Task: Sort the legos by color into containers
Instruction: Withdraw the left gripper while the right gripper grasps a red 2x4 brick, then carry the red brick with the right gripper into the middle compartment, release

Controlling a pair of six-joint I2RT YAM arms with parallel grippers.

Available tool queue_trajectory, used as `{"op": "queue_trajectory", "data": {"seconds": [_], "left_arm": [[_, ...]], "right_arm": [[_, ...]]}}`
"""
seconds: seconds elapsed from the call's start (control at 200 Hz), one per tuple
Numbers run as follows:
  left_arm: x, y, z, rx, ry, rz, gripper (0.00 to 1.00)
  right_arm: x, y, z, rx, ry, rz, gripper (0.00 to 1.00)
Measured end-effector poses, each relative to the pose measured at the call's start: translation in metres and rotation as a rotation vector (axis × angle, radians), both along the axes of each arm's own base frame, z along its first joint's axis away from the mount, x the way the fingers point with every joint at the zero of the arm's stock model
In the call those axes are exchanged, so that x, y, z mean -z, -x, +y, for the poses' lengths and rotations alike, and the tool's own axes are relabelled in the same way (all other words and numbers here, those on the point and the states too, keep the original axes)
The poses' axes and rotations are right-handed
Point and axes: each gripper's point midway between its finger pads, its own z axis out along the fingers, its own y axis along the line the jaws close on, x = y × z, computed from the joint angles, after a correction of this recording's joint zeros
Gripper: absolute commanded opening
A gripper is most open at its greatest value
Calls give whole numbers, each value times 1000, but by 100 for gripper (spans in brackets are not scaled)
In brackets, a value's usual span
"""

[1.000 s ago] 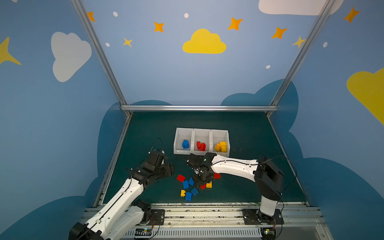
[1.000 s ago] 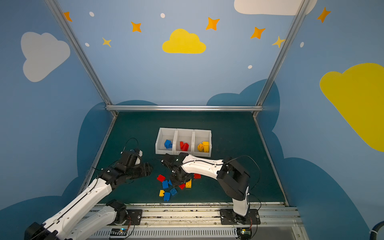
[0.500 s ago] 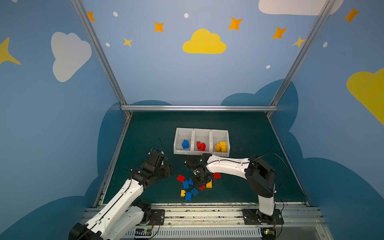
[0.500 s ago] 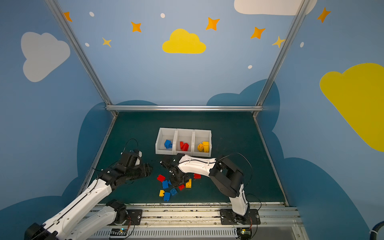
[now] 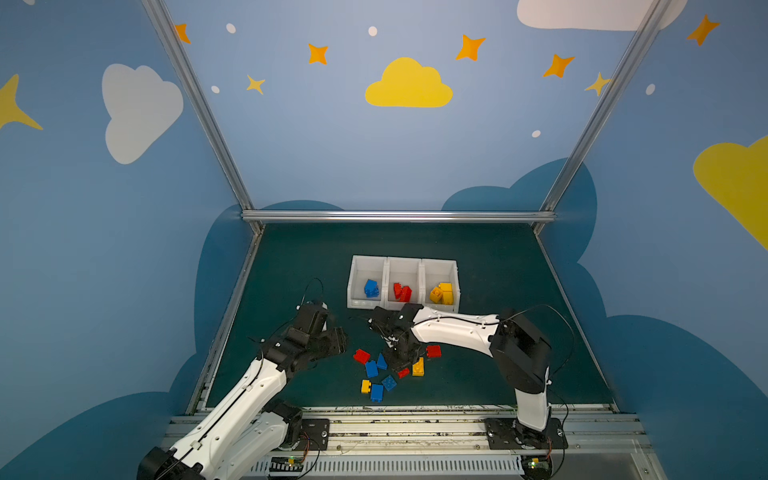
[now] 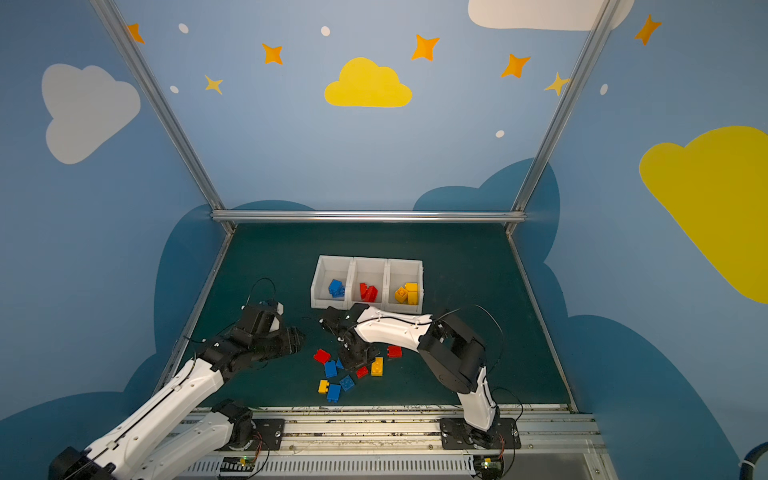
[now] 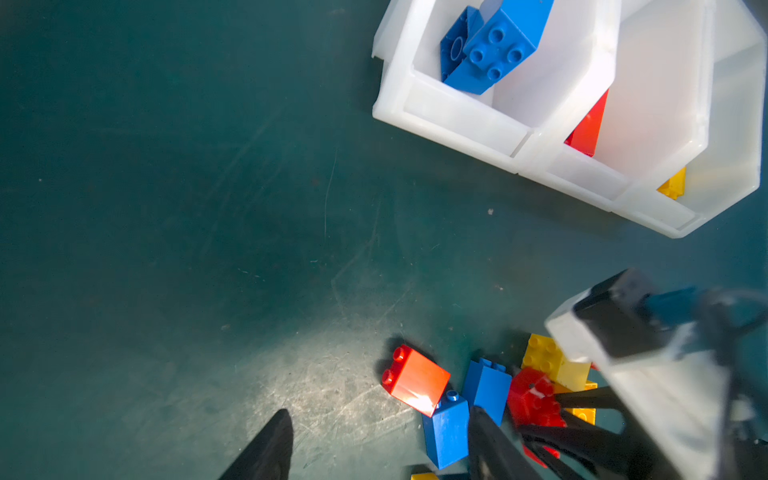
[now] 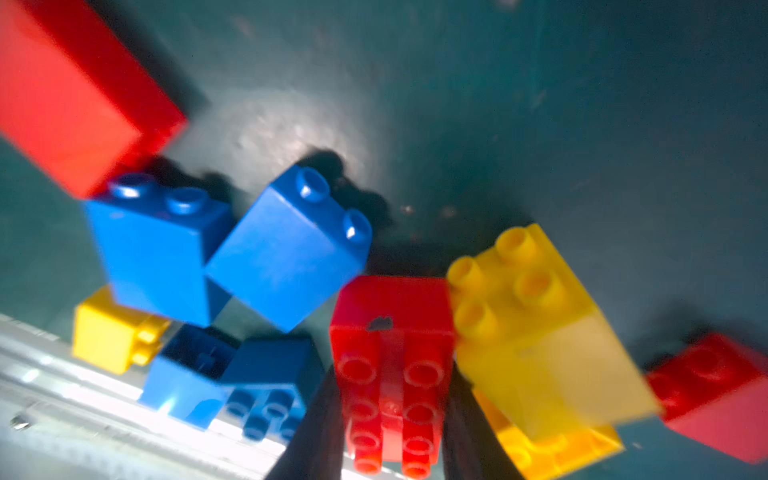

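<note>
- My right gripper (image 8: 392,370) clamps a long red brick (image 8: 390,307).
- My left gripper (image 7: 380,411) hangs half open, empty.
- Containers (image 5: 421,274) sit at that brick's twelve o'clock.

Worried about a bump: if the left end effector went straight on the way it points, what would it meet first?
Probably the red lego at the pile's edge, just ahead of the left end effector; depth is unclear.
</note>
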Motion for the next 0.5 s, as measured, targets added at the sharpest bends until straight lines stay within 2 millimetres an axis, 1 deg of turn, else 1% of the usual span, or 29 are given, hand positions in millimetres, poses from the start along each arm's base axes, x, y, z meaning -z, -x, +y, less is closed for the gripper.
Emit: {"op": "queue_trajectory", "data": {"seconds": [0.055, 0.13, 0.205, 0.295, 0.36, 0.4, 0.456, 0.501], "left_arm": [[-1, 0, 0, 0, 1, -3, 67], [-1, 0, 0, 1, 2, -4, 67], [-1, 0, 0, 2, 3, -3, 67], [1, 2, -1, 5, 7, 1, 67], [1, 2, -2, 10, 13, 1, 67], [1, 3, -3, 12, 17, 1, 67], [2, 4, -3, 15, 21, 3, 67], [3, 5, -4, 18, 24, 8, 67]], "right_arm": [[-17, -13, 5, 2, -39, -24, 26], [-47, -38, 11, 19, -105, -72, 26], [-75, -72, 13, 46, -160, -133, 26], [-102, -114, 7, 88, -197, -204, 26], [-114, -142, 4, 121, -213, -242, 26], [-117, -159, 1, 140, -213, -260, 26], [-116, -179, -3, 168, -205, -271, 26], [-110, -195, -6, 187, -193, -276, 26]]}}
